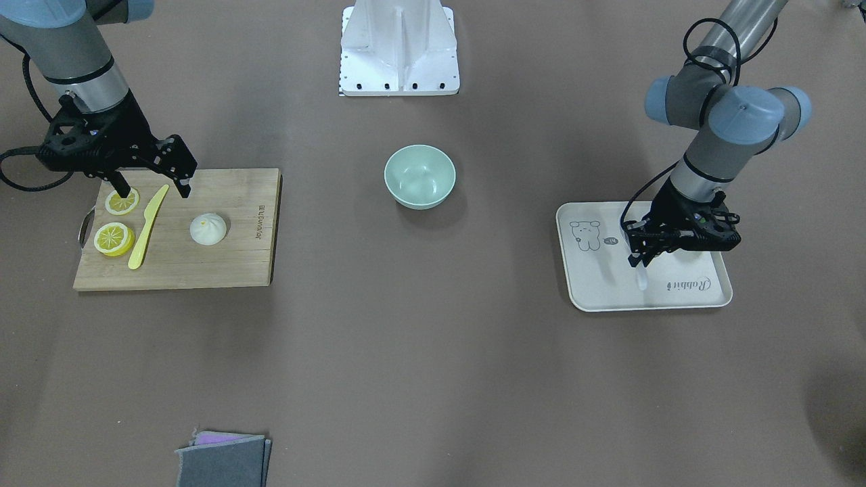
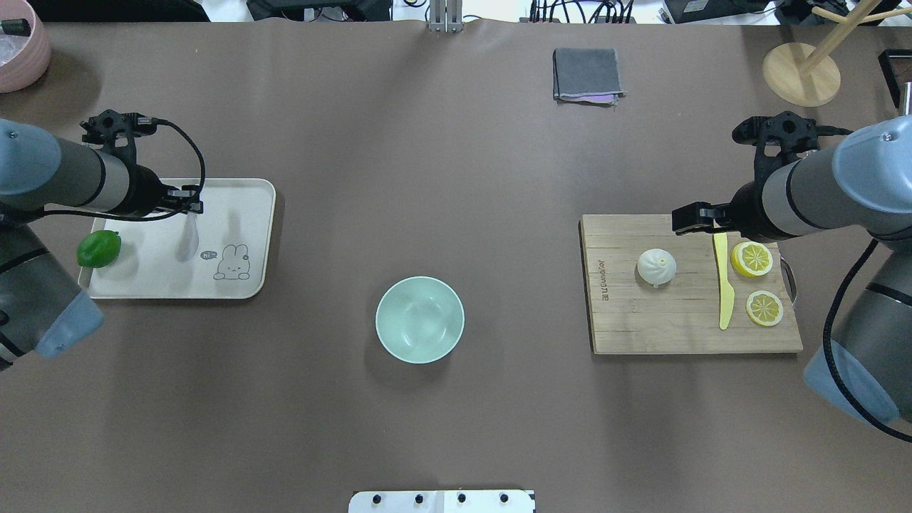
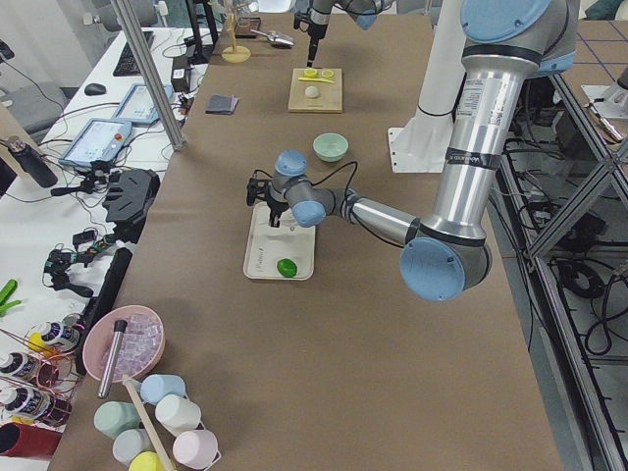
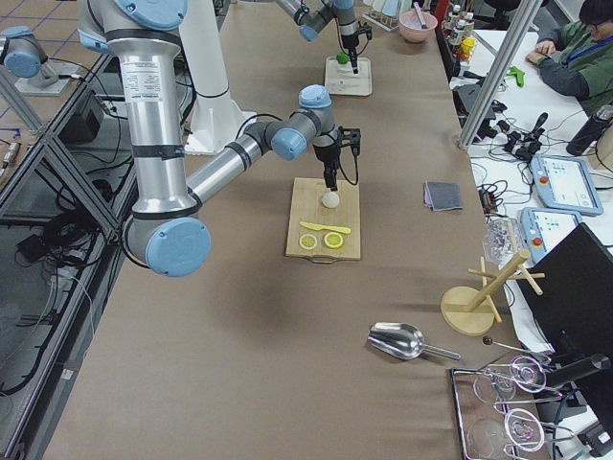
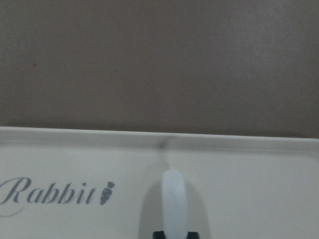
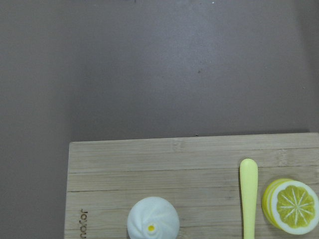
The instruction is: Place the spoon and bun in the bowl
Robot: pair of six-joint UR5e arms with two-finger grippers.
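Observation:
The white spoon (image 1: 641, 278) lies over the cream tray (image 1: 595, 297), also seen in the overhead view (image 2: 189, 242) and the left wrist view (image 5: 174, 201). My left gripper (image 1: 638, 260) is shut on the spoon's handle, low over the tray. The white bun (image 1: 208, 228) sits on the wooden cutting board (image 1: 203, 270), also in the overhead view (image 2: 656, 266) and the right wrist view (image 6: 153, 222). My right gripper (image 1: 153, 189) is open and empty above the board's back edge, beside the bun. The mint-green bowl (image 1: 419, 176) stands empty at the table's middle (image 2: 420, 319).
Two lemon slices (image 1: 114, 238) and a yellow plastic knife (image 1: 147, 226) lie on the board next to the bun. A green lime (image 2: 98, 249) rests on the tray's outer end. A folded grey cloth (image 2: 586, 73) lies at the near side. The robot base (image 1: 399, 47) is behind the bowl.

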